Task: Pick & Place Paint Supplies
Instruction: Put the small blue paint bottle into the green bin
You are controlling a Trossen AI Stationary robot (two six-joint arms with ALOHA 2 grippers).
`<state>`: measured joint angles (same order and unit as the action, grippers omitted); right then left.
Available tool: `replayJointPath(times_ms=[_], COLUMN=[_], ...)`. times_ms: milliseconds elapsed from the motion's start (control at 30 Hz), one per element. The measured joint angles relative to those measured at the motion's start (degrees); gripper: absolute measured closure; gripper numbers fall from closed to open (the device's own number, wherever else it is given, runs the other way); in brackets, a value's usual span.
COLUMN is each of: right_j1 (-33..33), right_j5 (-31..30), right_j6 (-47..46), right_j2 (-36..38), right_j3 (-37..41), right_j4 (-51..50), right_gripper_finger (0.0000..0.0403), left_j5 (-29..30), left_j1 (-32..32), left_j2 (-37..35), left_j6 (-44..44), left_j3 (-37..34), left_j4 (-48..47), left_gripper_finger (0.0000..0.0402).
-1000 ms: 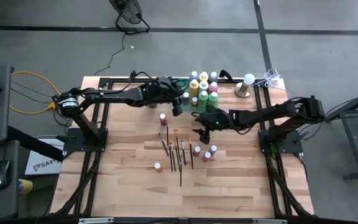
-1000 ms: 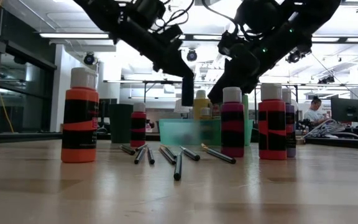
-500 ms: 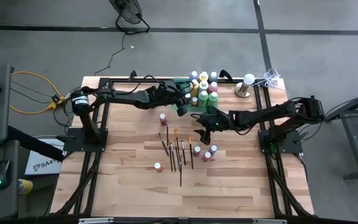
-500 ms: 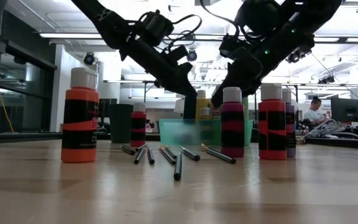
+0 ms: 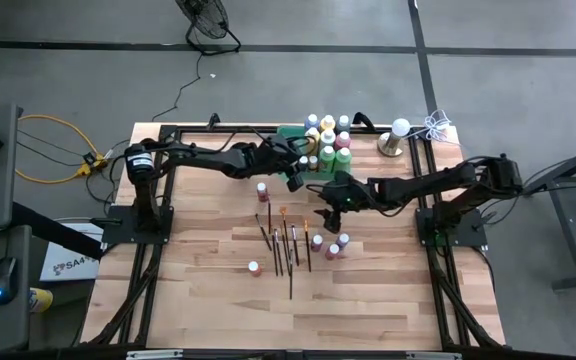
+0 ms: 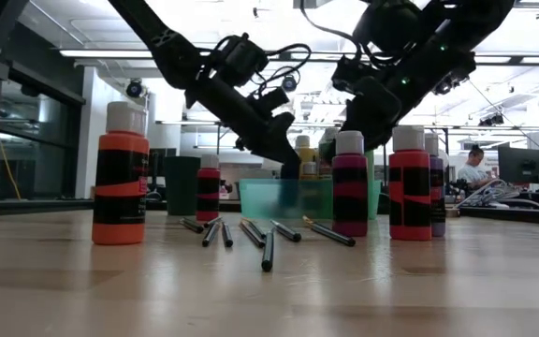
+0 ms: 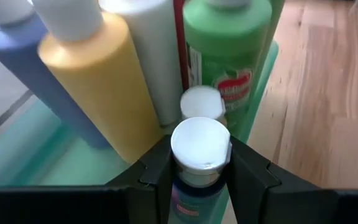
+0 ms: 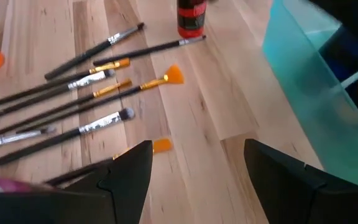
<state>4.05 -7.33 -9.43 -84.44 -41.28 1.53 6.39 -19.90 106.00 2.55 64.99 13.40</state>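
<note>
White-capped paint bottle (image 7: 199,155) clamped between left gripper (image 7: 199,163) fingers, hanging over green tray (image 7: 263,81) edge, just beside bottles already standing inside. Risk: bumping green bottle (image 7: 232,50) on descent, toppling neighbours. Right gripper (image 8: 194,163) spread wide, holding nothing, poised over paintbrushes (image 8: 73,106) on worktop (image 8: 204,99) beside tray; could scatter them.

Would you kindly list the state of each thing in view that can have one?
Left tool: shut on a white-capped bottle, held over the green tray.
Right tool: open, empty, above the table.
Tray bottles: upright, capped.
Paintbrushes: lying flat, loose.
Orange bottle: upright, capped.
Red bottle: standing on the table.
</note>
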Motion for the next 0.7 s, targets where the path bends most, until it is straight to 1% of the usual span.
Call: replayJointPath(times_ms=[67,133,233,433,700], right_j1=[0.0,0.0,-0.2,-1.5,-3.8], right_j5=[0.0,-0.1,-0.2,-1.1,-5.8], right_j6=[-0.2,-0.9,-1.7,-2.7,-3.2], right_j2=[0.5,1.6,3.5,8.0,10.8], right_j3=[0.0,0.0,0.0,0.0,0.0], right_j4=[-1.4,-3.2,-5.2,-9.0,-11.8], right_gripper_finger=[0.0156,0.0156,0.0156,0.0156,0.0156], left_j5=[0.0,0.0,-1.9,-3.0,-4.1], left_j1=[0.0,0.0,0.0,0.0,0.0], left_j2=[0.0,0.4,0.6,0.5,0.4], left_j6=[-0.7,-1.1,-1.8,-2.9,-2.4], left_j3=[0.0,0.0,0.0,0.0,0.0], left_j4=[0.5,0.5,-0.2,0.2,0.1], left_gripper_finger=[0.0287,0.0274,0.0259,0.0254,0.0251])
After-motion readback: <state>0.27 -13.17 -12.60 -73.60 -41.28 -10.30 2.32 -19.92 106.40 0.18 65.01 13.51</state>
